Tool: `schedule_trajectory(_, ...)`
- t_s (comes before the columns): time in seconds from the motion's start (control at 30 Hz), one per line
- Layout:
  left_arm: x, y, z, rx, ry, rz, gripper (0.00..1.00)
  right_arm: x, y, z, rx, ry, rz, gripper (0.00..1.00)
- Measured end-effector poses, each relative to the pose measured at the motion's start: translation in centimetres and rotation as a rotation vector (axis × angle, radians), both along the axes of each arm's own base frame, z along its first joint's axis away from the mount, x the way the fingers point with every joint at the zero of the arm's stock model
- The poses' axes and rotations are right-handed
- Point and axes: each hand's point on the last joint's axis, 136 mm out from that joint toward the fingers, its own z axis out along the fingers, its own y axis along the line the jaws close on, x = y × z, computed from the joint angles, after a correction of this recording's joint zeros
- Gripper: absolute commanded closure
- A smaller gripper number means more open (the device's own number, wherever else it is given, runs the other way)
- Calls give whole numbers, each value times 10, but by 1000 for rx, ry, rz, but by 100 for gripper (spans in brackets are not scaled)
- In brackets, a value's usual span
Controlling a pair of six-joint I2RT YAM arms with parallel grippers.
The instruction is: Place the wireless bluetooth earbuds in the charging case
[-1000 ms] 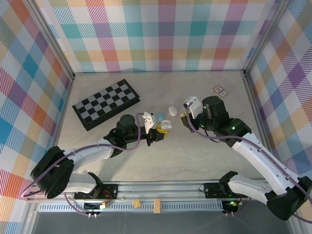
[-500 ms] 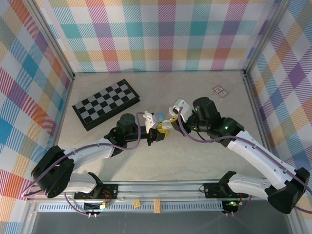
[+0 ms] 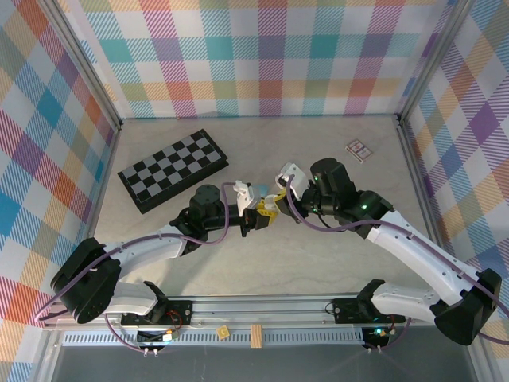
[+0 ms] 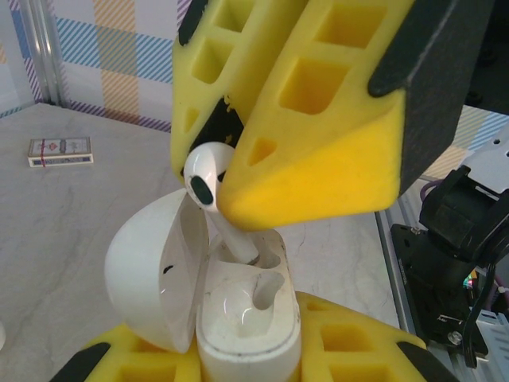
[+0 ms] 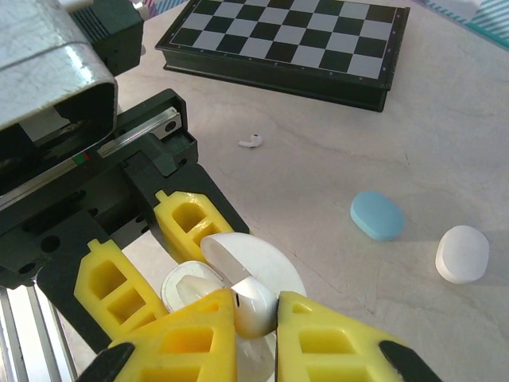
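**Earbud at the mouth of the case, not yet seated**

We find the left gripper [image 4: 248,354] clamped on the base of the charging case [image 4: 248,314], holding it upright with its lid [image 4: 147,267] swung open to one side. The right gripper [image 5: 254,318] pinches one white earbud [image 4: 203,172] between its yellow fingers, directly above the case. In the left wrist view the stem points down and reaches the rim of the far slot, but the head sits well clear of the well. We judge this insertion begun and not finished.

We cannot tell whether the near slot is filled or empty. The white shape in it could be a seated bud or the bare moulding.

At least one more loose earbud [image 5: 250,142] lies on the table [image 5: 334,135] between the left arm and the chessboard [image 5: 290,44]. A blue case [image 5: 377,215] and a white case [image 5: 462,254] lie closed off to one side, so in our judgement much of the task remains.

Clearance is tight. The right fingertips hang just beside the open lid and close above the case rim, so we expect a straight descent with little sideways allowance. The chessboard and the small card box [image 4: 60,151] lie well apart from the work, with open tabletop around both arms.
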Motion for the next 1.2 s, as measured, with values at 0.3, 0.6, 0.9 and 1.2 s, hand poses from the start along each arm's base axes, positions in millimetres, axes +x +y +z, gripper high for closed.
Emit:
schedule_trajectory(0.3,2,-1,4,-7,5,5,94,-4,3,1,9,8,22,84)
schedule_trajectory(0.6,2,-1,4,-7,9,5,95,-6,3,0,6,6,37,81)
schedule_trajectory(0.9,3,0,3,-6,14,10,94,-10,4,-4,-11,8,66,75)
schedule_trajectory(1.2,4,0,6,-12,7,15,95,-15,5,-6,-15,25,82,58)
